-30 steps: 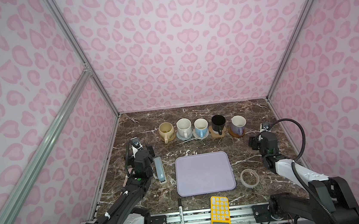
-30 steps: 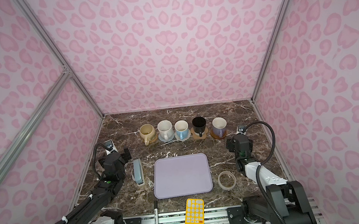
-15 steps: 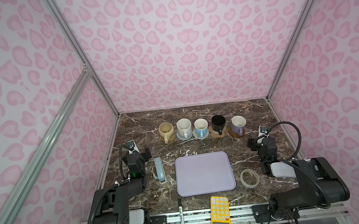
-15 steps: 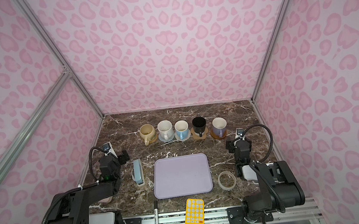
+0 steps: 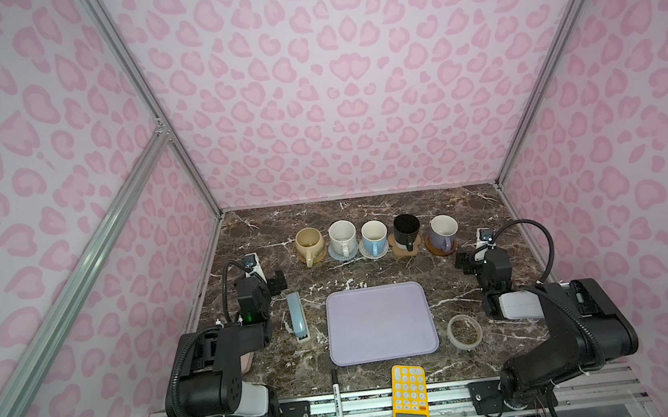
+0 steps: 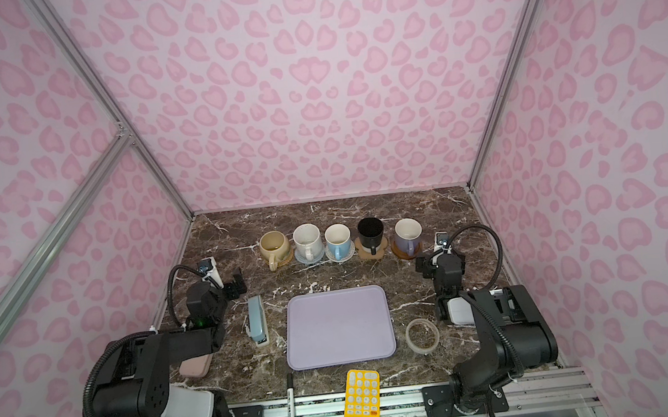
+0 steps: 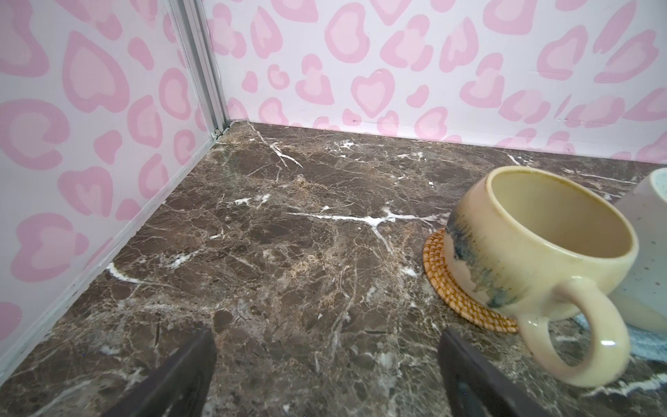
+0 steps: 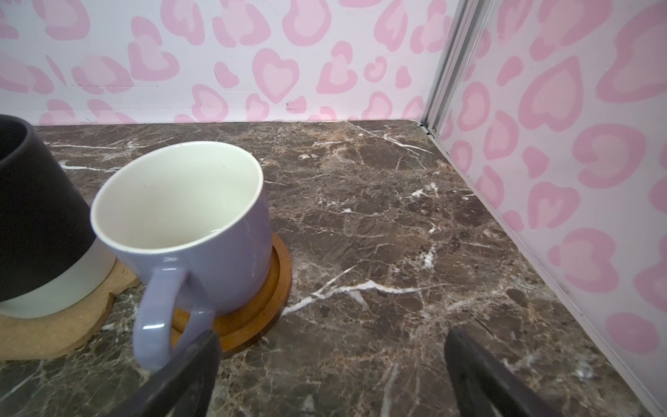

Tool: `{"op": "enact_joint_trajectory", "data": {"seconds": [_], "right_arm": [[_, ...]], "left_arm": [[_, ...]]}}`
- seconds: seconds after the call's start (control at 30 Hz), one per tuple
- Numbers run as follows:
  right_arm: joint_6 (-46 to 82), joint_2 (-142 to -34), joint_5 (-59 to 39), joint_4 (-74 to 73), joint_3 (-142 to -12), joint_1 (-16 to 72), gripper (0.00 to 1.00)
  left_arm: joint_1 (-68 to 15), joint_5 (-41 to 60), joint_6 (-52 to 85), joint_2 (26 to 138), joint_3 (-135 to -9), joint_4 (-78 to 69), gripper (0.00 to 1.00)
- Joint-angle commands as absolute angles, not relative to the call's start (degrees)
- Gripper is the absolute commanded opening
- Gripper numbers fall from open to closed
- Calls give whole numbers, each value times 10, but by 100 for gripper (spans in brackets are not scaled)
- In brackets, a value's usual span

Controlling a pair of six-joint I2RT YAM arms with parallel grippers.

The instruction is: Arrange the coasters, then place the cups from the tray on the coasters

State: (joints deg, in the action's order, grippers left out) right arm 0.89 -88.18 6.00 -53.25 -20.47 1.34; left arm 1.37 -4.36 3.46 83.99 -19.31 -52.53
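Observation:
In both top views, five cups stand in a row at the back, each on a coaster: beige cup (image 5: 309, 241), white speckled cup (image 5: 342, 236), light blue cup (image 5: 373, 235), black cup (image 5: 406, 227), lavender cup (image 5: 443, 229). The lavender tray (image 5: 381, 322) lies bare mid-table. My left gripper (image 5: 270, 282) is open and empty, to the front left of the beige cup (image 7: 534, 252) on its woven orange coaster (image 7: 447, 289). My right gripper (image 5: 469, 259) is open and empty, beside the lavender cup (image 8: 202, 231) on its amber disc (image 8: 260, 310). The black cup (image 8: 36, 216) stands on a flower-shaped coaster (image 8: 54, 335).
A light blue stapler (image 5: 296, 315) lies left of the tray and a tape ring (image 5: 464, 330) right of it. A black marker (image 5: 336, 399) and a yellow calculator (image 5: 409, 394) sit at the front edge. A pink case (image 6: 195, 367) lies under the left arm. Side walls stand close to both grippers.
Both elbows have moved inward, away from the front rail. The grippers have stayed nearly where they were. Cups, coasters and tray have not moved.

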Motion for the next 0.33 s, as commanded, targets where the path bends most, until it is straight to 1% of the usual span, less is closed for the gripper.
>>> {"op": "enact_joint_trajectory", "data": {"seconds": [0.0, 0.3], "right_arm": [[6, -881, 59, -534, -205, 14, 98], [6, -880, 58, -532, -206, 13, 98]], "left_arm": [[11, -42, 28, 840, -197, -538, 97], [11, -39, 28, 841, -197, -538, 97]]}}
